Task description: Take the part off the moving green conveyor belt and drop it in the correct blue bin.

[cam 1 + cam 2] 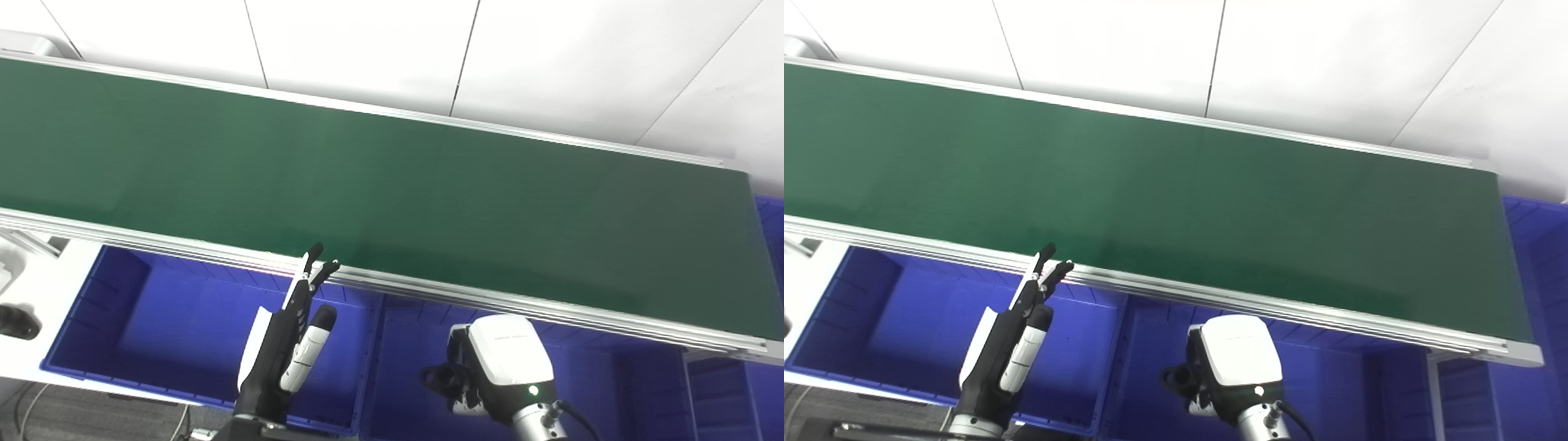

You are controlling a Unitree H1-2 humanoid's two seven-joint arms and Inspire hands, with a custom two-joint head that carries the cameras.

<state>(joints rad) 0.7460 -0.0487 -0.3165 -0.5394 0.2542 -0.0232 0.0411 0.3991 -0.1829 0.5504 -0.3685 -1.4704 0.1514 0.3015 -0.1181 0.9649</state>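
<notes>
Left robot hand (288,343) spread above blue bin (153,331); right robot hand (490,367) seemingly curled.

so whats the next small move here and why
Probably just hold: the green conveyor belt shows no part. The left robot hand, fingers extended, hangs over the left blue plastic bin. The right robot hand hangs over the middle blue bin, apparently holding a small dark part.

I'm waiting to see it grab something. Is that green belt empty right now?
Empty, as far as shown: the green belt is bare from edge to edge. The left hand holds nothing, fingers straight, above a blue bin.
</notes>
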